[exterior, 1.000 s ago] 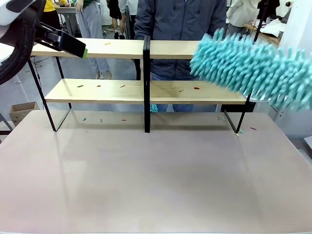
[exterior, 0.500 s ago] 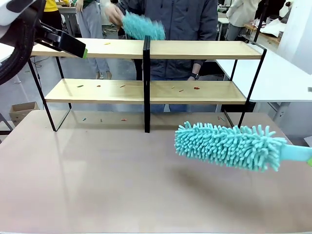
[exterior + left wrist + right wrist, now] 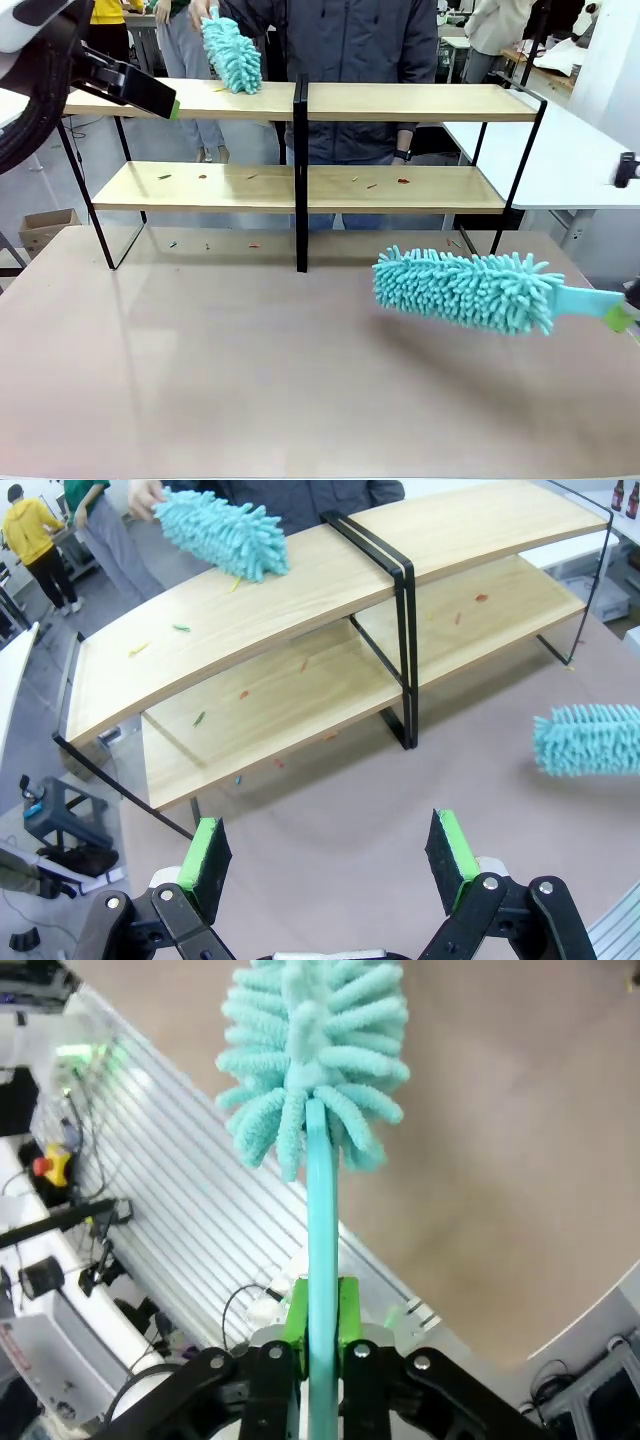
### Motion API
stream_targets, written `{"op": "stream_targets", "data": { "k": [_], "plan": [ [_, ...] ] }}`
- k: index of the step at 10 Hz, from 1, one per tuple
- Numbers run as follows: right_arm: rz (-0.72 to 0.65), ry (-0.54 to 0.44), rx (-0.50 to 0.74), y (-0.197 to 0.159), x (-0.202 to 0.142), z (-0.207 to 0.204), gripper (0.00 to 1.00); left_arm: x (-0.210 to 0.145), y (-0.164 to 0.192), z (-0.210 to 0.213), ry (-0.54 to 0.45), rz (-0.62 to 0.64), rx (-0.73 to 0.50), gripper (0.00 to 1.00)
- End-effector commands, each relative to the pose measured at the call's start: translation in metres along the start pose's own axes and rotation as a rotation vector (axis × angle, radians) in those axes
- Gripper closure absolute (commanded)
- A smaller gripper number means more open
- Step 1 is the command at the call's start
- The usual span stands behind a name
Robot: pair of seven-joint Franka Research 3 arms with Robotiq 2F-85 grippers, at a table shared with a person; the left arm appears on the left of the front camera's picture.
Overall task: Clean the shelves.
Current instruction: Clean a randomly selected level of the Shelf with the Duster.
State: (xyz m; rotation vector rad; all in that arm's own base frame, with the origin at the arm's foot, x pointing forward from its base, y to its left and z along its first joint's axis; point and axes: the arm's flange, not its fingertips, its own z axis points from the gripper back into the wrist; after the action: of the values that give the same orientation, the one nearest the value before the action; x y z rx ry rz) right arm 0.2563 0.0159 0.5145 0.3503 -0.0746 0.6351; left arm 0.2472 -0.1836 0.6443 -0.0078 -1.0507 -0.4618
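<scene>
Clamping the teal duster [image 3: 465,290] by its thin handle, the right hand [image 3: 322,1310] holds it short of the shelves [image 3: 420,100] ahead; left hand [image 3: 328,848] gapes empty — pressed on a board, the handle may pivot.

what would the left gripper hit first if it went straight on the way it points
The open left gripper would likely meet the lower light wooden board of the black-framed shelves first, though depth is unclear.
</scene>
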Motion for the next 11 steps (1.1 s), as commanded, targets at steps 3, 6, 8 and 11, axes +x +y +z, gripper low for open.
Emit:
{"op": "stream_targets", "data": {
  "k": [3, 6, 8, 11],
  "plan": [
    [-0.143, -0.058, -0.078, -0.037, 0.0, -0.077, 0.88, 0.0, 0.001, 0.001, -0.002, 0.001, 0.003, 0.0],
    [-0.231, -0.158, -0.083, -0.059, 0.01, -0.105, 0.88, 0.0, 0.001, 0.001, -0.002, 0.001, 0.003, 0.0],
    [-0.142, -0.031, 0.086, -0.055, 0.018, -0.112, 0.88, 0.0, 0.001, 0.001, -0.002, 0.001, 0.003, 0.0],
    [-0.207, -0.062, -0.033, -0.085, 0.058, -0.068, 0.88, 0.0, 0.001, 0.001, -0.002, 0.001, 0.003, 0.0]
  ]
}}
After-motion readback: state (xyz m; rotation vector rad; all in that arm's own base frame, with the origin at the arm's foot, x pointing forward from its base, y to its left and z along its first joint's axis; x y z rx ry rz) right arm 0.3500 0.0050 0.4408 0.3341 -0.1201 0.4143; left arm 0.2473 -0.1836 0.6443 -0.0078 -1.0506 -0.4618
